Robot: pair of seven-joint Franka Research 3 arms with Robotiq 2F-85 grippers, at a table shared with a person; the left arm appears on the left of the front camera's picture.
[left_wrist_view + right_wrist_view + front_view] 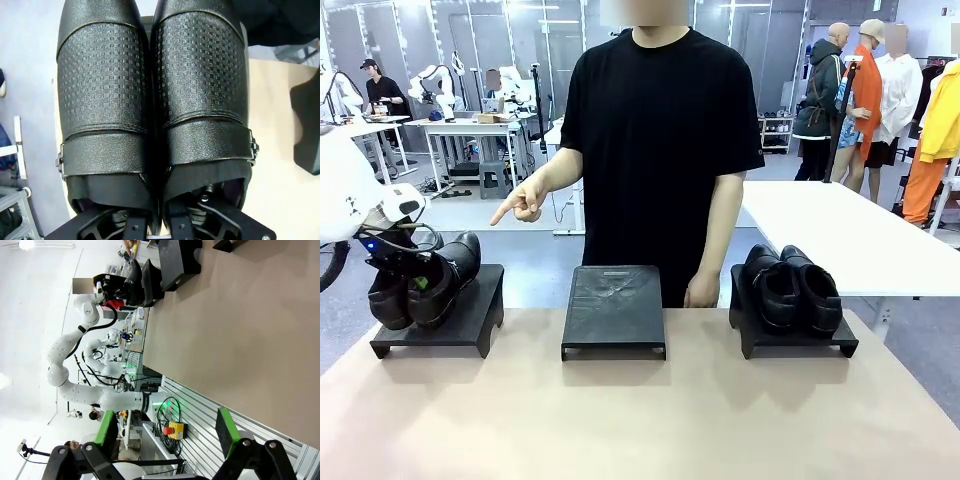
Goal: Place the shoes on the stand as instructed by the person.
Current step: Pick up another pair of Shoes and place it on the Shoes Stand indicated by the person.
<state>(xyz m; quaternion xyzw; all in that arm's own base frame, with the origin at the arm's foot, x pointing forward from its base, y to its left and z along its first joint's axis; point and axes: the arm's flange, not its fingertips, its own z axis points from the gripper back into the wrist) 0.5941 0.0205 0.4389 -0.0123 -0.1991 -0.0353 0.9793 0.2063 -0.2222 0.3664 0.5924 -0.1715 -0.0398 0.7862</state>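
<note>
One pair of glossy black shoes (430, 283) is at the left stand (470, 320), tilted with the toes raised toward the person. My left gripper (402, 272) is shut on this pair at the heel end. In the left wrist view both shoes (150, 100) lie side by side, with the fingers (175, 220) gripping their inner walls. The other pair of shoes (792, 288) rests on the right stand (750, 335). The person (660, 130) points a hand (523, 205) toward the left stand. My right gripper (165, 432) is open with nothing between its green pads (106, 429).
A bare black stand (613, 310) is in the middle of the tan table (640, 420). The person's other hand (701, 292) hangs by the far edge. A white table (840, 235) stands behind on the right. In the right wrist view the table (225, 340) stretches away sideways.
</note>
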